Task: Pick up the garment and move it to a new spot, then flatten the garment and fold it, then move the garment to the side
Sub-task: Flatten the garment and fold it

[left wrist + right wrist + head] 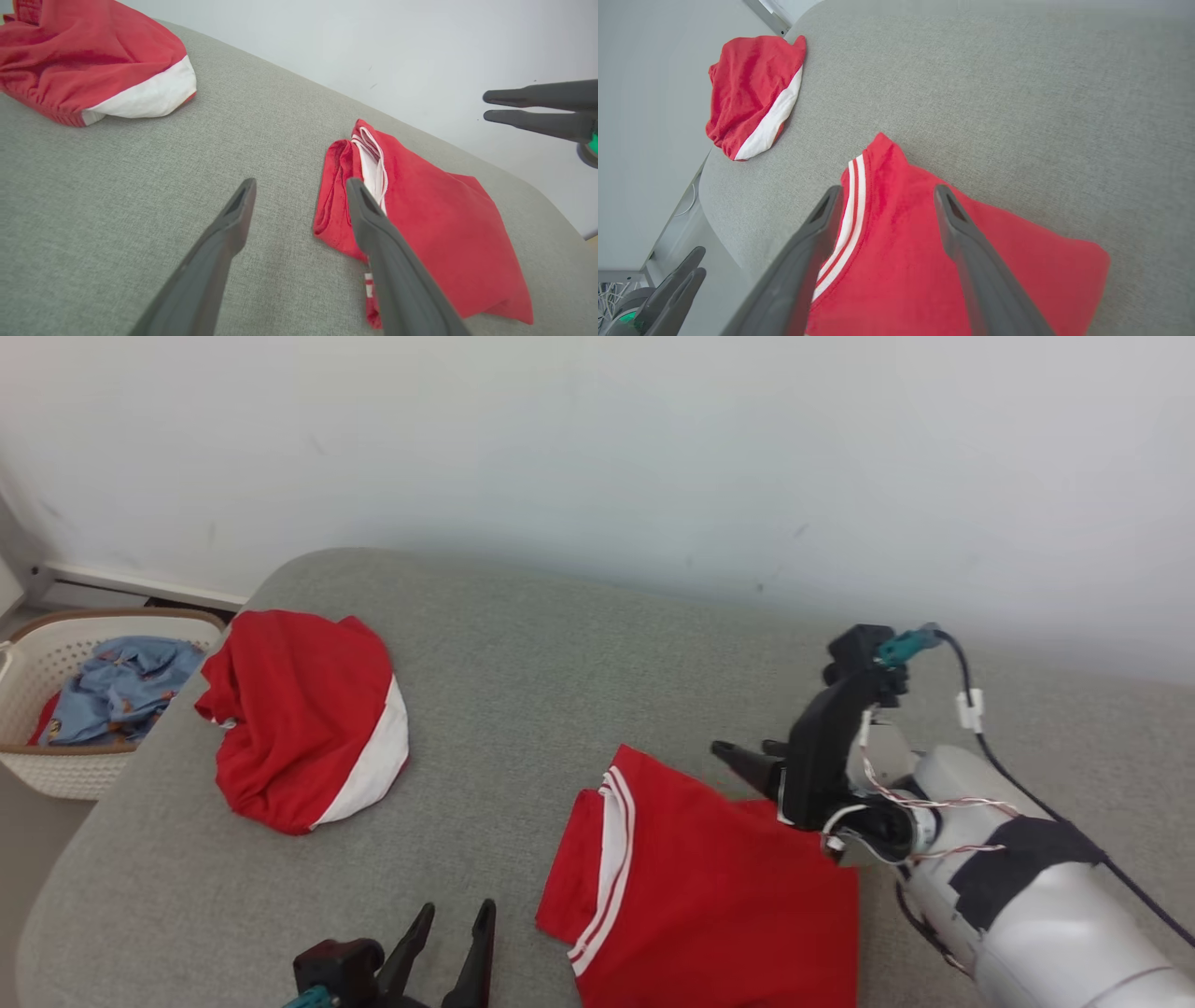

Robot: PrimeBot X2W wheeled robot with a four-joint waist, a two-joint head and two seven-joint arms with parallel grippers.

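Observation:
The garment (709,887) is red with white stripes and lies folded flat on the grey cushion (523,653), near its front edge. My right gripper (747,751) hovers over the garment's far right corner. Its jaws are open and hold nothing. In the right wrist view, that gripper (887,190) spreads its fingers above the striped edge of the garment (924,261). Left of the garment, my left gripper (457,907) is open and empty over bare cushion. The left wrist view has this gripper (301,183) just beside the garment's (434,224) folded edge.
A second red garment with a white band (299,719) lies bunched on the cushion's left end. A white basket (56,663) holding blue cloth stands beyond the left edge. A pale wall (653,448) runs behind the cushion.

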